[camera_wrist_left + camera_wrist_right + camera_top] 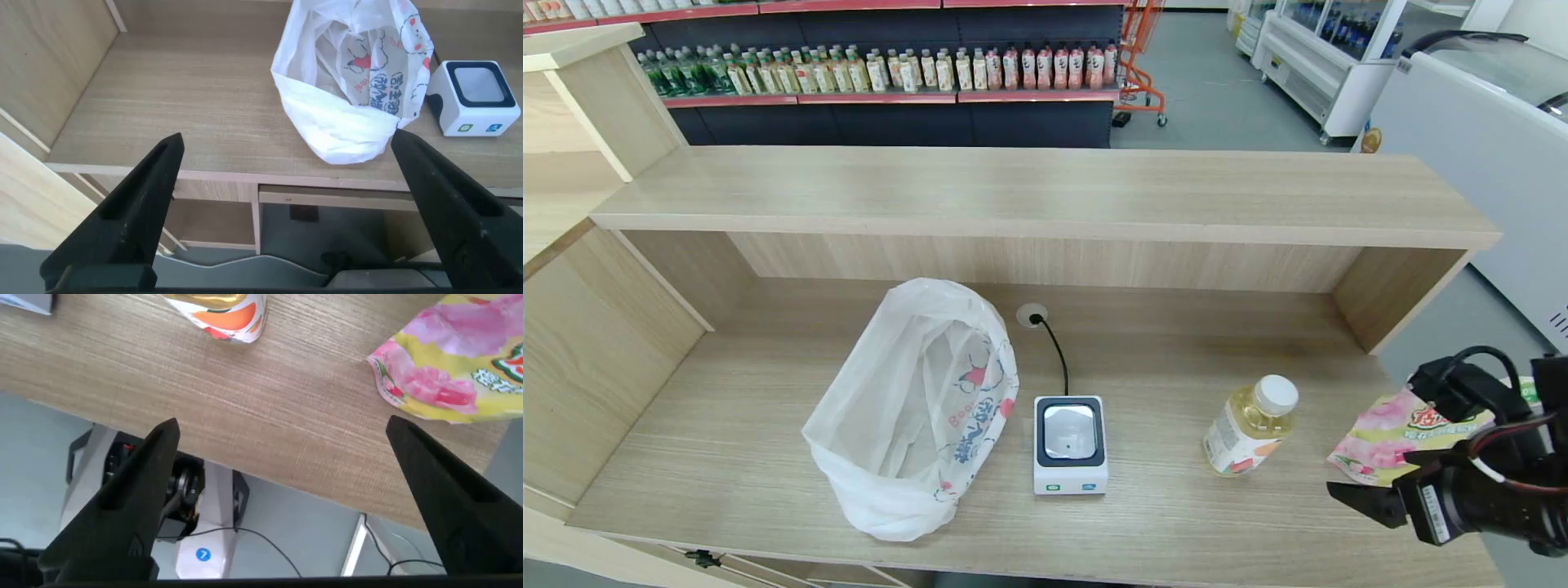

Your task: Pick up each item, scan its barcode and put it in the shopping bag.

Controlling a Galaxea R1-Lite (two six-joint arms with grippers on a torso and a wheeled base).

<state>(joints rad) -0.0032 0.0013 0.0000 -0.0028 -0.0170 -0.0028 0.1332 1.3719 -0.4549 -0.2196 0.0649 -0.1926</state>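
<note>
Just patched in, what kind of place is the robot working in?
Most likely a shop checkout: a barcode scanner and shopping bag on a wooden counter, with shelves of bottled drinks and freezers beyond.

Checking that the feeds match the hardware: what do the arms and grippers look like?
The left gripper and right gripper have matte black, wedge-shaped fingers tapering to blunt tips. The right arm is black, with looped black cables, a thin red wire and a white printed label on the wrist.

On the counter (727, 457), left to right, sit shopping bag (915, 408), scanner (1070, 445), bottle (1250, 425) and pouch (1380, 437).
</note>
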